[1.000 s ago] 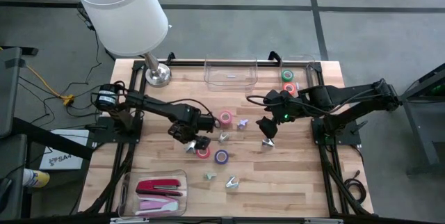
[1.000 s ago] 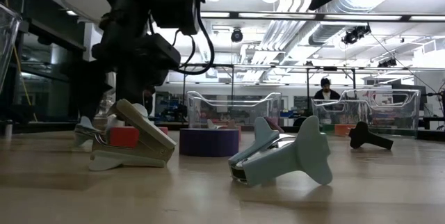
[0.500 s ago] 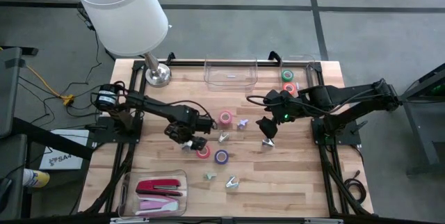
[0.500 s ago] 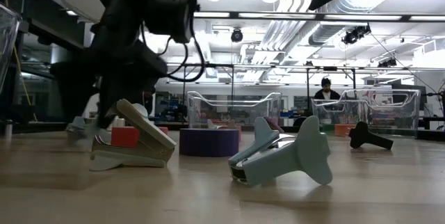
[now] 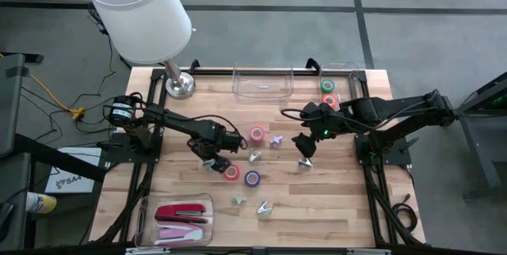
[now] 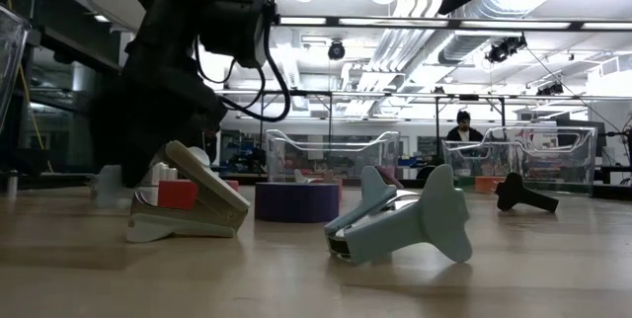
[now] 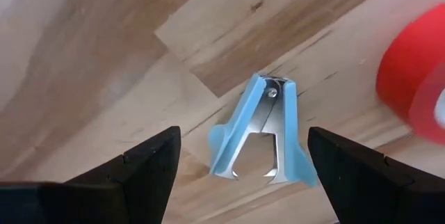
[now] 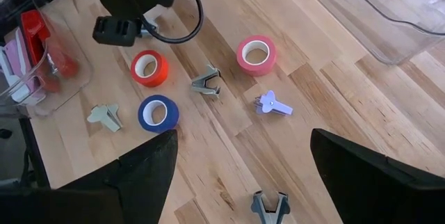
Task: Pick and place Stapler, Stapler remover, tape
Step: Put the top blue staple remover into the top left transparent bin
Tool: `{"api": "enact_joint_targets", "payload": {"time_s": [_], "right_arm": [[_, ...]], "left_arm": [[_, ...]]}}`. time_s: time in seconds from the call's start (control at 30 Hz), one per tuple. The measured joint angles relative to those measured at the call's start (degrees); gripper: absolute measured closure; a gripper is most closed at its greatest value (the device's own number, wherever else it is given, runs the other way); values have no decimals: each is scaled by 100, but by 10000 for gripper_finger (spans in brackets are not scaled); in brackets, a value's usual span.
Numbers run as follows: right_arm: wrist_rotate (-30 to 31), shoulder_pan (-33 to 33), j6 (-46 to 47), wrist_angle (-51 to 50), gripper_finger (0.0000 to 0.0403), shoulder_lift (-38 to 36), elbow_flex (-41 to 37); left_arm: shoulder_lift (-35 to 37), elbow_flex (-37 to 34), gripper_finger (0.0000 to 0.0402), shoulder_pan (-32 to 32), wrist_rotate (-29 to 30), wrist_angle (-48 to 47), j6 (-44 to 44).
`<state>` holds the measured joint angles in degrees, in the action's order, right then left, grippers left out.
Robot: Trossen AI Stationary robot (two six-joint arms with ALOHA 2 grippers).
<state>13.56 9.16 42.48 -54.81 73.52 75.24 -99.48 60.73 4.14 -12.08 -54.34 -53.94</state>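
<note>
Five tape rolls (image 5: 256, 134): three on tabletop (image 5: 333, 199), two in a clear bin (image 5: 352, 77). Six staple removers (image 5: 264, 207) scattered. Two staplers (image 5: 182, 211) in tray (image 5: 145, 222), hard to separate. Left end effector (image 7: 243, 130) spread wide over blue remover (image 7: 259, 137); right end effector (image 8: 243, 135) wide too.

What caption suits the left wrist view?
Open left gripper hovering over a blue staple remover, red tape roll beside.

Even, bright light falls on the wooden surface (image 5: 317, 199) from above, leaving only short, soft shadows. Looking level across it, the ceiling lights (image 6: 395, 24) glare white and the left arm (image 6: 168, 71) is nearly a silhouette. Close up, the red tape roll (image 7: 414, 78) looks blurred, perhaps out of focus.
</note>
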Motion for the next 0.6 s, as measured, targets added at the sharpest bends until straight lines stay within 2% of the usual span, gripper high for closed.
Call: {"api": "enact_joint_targets", "payload": {"time_s": [0.13, 0.6], "right_arm": [[0, -1, 2, 0, 82, 0, 0], [2, 1, 9, 0, 82, 0, 0]], "left_arm": [[0, 0, 94, 2, 4, 9, 523], [0, 0, 94, 3, 39, 43, 1498]]}}
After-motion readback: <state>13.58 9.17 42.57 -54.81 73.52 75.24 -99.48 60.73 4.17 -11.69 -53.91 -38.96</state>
